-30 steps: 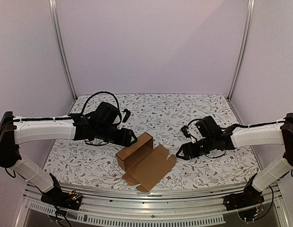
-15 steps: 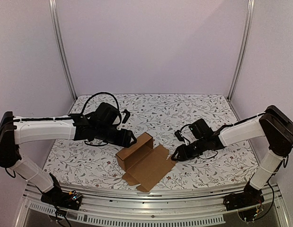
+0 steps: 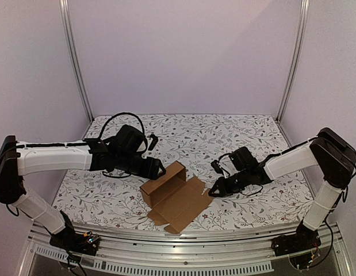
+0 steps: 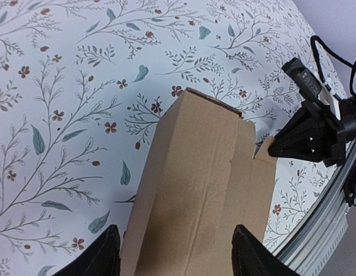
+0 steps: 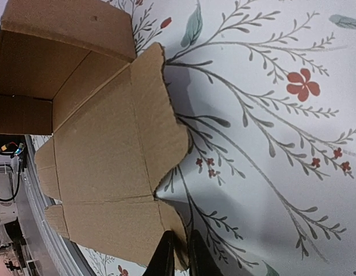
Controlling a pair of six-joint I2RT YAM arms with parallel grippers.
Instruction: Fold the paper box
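Cardboard makes the one box, which sits at lower centre of the top view on the table. Its tray walls stand up. The lid and tabs lie flat toward the lower right, so closing and tucking seem left to do. Of two grippers, the left gripper is spread, straddling the tray. The right gripper looks pinched on the lid's edge.

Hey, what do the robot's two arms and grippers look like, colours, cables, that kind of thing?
Both arms have white shell links, left arm and right arm, with black joints. The left gripper and right gripper are black throughout. Loose black cables loop over the wrists.
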